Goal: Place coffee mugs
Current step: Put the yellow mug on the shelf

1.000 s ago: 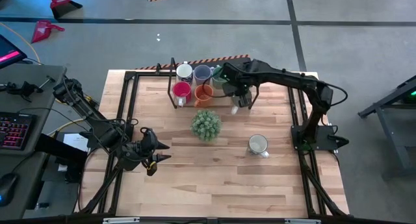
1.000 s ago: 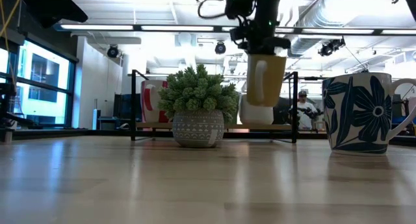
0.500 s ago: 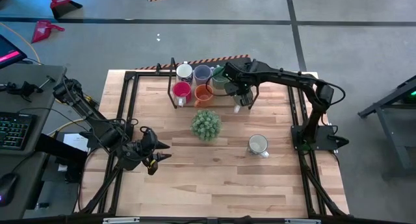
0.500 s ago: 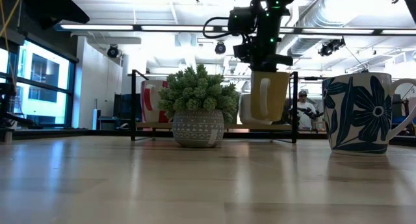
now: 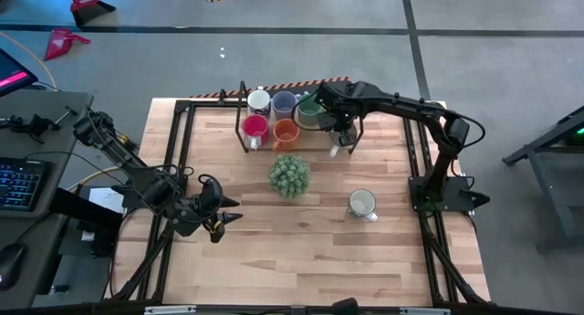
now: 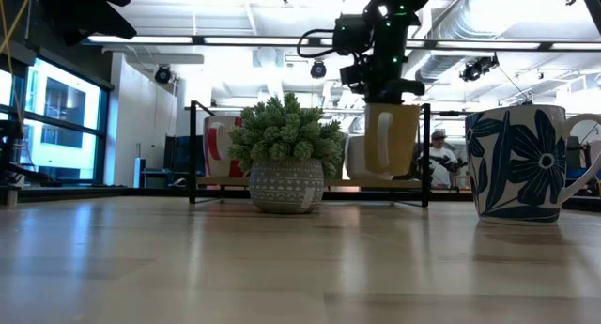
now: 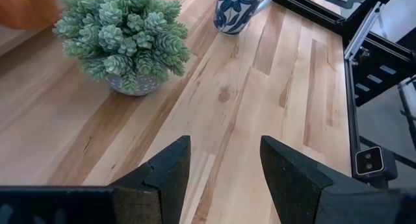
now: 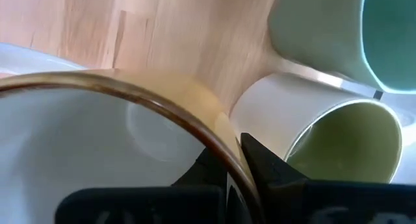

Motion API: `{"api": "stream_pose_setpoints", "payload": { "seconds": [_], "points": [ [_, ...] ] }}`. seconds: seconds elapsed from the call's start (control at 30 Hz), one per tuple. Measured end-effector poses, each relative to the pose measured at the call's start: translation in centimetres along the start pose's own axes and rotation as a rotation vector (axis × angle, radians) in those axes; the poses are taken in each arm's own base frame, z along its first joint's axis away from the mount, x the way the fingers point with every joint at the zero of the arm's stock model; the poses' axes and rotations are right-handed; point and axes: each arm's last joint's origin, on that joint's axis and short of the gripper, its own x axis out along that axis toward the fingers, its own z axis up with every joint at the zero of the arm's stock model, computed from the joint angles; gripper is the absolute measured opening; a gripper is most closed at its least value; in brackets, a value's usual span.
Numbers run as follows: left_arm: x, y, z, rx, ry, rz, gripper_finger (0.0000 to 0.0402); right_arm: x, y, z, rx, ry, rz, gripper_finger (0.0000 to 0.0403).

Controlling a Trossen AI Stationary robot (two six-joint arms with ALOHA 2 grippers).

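My right gripper [image 5: 336, 125] is shut on a yellowish cream mug [image 6: 390, 141] over the near right part of a black wire rack [image 5: 245, 123] at the table's far edge. The mug's handle [image 5: 333, 152] points toward the near edge. In the rack stand white [image 5: 259, 100], pale blue [image 5: 284, 102], green [image 5: 308, 110], red [image 5: 255, 127] and orange [image 5: 286, 130] mugs. A white mug with blue flowers [image 5: 362, 204] stands on the table at the right. My left gripper [image 5: 222, 220] is open and empty, well above the table at the near left. My right gripper holds the cream mug by its rim [image 8: 224, 146], one finger [image 8: 208, 169] inside the mug and the other [image 8: 266, 169] outside. The fingers come from above, pointing down. The mug hangs upright, its base at the level of the rack's floor; whether it rests there I cannot tell.
A round spiky green plant in a pot [image 5: 289, 175] stands mid-table, between the rack and my left gripper. A white mug with a green inside [image 8: 344, 139] lies close beside the held mug. Bare wood spreads across the near half of the table [image 5: 310, 260].
My right gripper has gone down and a little toward the far edge with the cream mug. The mug stays upright and has sunk from above the rack's top rail to the level of the rack's floor.
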Motion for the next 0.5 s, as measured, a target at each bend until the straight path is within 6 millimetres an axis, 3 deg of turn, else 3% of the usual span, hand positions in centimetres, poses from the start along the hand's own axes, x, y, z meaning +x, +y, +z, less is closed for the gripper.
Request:
{"api": "stream_pose_setpoints", "payload": {
  "seconds": [0.5],
  "points": [
    [0.00, 0.00, 0.00, 0.000, 0.000, 0.000, 0.0174, 0.83, -0.48, -0.45, 0.031, 0.024, 0.024, 0.0000]
  ]
}}
